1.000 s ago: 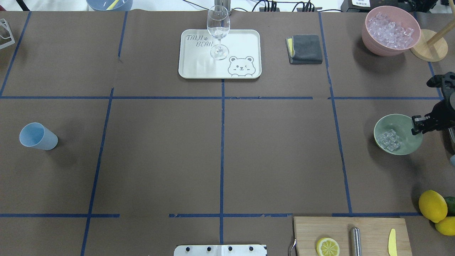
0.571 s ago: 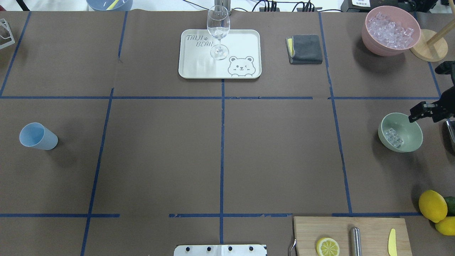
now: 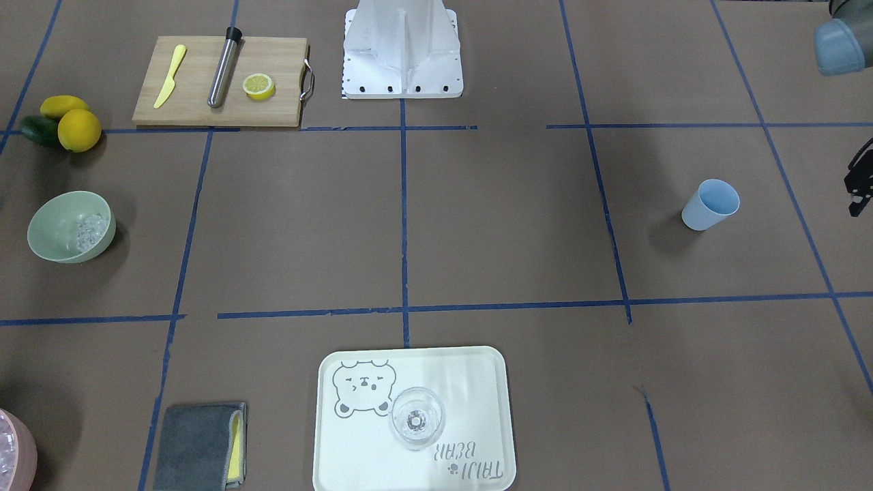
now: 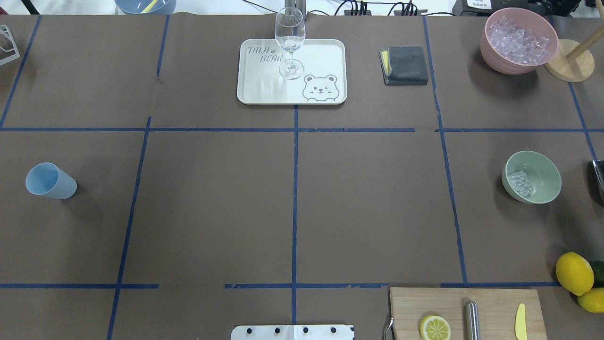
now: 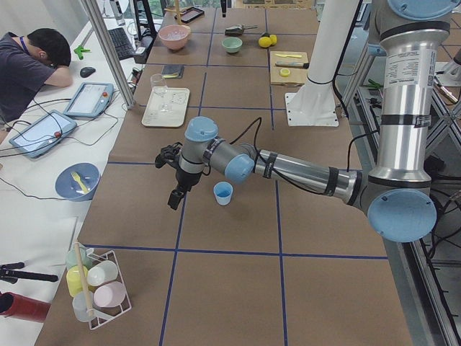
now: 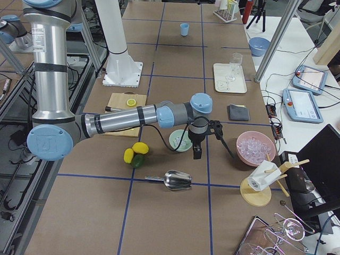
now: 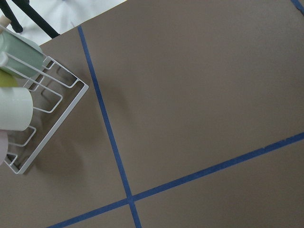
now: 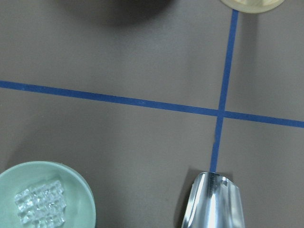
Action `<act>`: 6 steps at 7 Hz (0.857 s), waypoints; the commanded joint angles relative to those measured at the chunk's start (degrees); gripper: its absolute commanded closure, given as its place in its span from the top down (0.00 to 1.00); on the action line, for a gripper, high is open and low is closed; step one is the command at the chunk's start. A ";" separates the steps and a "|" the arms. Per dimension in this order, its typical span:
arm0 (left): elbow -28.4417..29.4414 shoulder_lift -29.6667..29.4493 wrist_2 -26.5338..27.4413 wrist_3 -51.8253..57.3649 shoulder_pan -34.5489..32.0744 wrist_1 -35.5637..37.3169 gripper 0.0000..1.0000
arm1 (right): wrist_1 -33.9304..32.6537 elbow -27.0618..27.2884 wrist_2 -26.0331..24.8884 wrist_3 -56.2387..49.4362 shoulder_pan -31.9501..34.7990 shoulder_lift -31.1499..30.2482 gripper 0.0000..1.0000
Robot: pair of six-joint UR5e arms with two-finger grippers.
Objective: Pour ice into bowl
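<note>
Ice point(image 4: 519, 183) heaped inside sage bowl point(image 4: 543, 179), far right of worktop. Right hand point(image 6: 194, 147) positioned just beside bowl, nearer arm. Left hand point(image 3: 858, 185) well apart. Both hands are spread.

The right gripper point(image 6: 212, 153) hangs beside the bowl point(image 6: 178, 139) (a metal scoop point(image 6: 179, 180) lies nearby).

We see a light blue cup point(image 4: 49, 181) alone, a stemmed glass point(image 4: 289, 42) upright on a bear-print tray point(image 4: 264, 87), a folded grey cloth point(image 4: 406, 65) nearby; a wooden board point(image 4: 495, 307) bearing lemon half point(image 4: 435, 327), metal rod point(image 4: 471, 320), yellow knife point(image 4: 520, 322)
</note>
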 commanded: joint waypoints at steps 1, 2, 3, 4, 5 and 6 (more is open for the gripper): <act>0.61 -2.53 -3.21 7.93 -5.24 11.59 1.00 | -3.13 -0.24 4.33 -5.13 7.36 -2.51 1.00; 1.92 -1.76 -7.05 8.04 -5.43 11.54 1.00 | -2.44 -0.41 5.39 -4.52 7.82 -4.96 1.00; 4.02 -1.31 -9.00 7.96 -7.17 11.54 1.00 | -2.34 -0.59 5.23 -5.38 8.00 -5.77 1.00; 6.39 -0.18 -11.89 7.61 -9.28 11.63 1.00 | -2.34 -0.15 5.84 -4.78 8.09 -7.52 1.00; 9.03 0.18 -14.45 7.52 -10.43 11.72 1.00 | -2.34 -0.15 6.80 -4.77 8.09 -7.62 1.00; 10.53 1.06 -16.91 7.52 -10.61 11.20 1.00 | -2.34 -0.50 9.68 -5.12 9.57 -8.41 1.00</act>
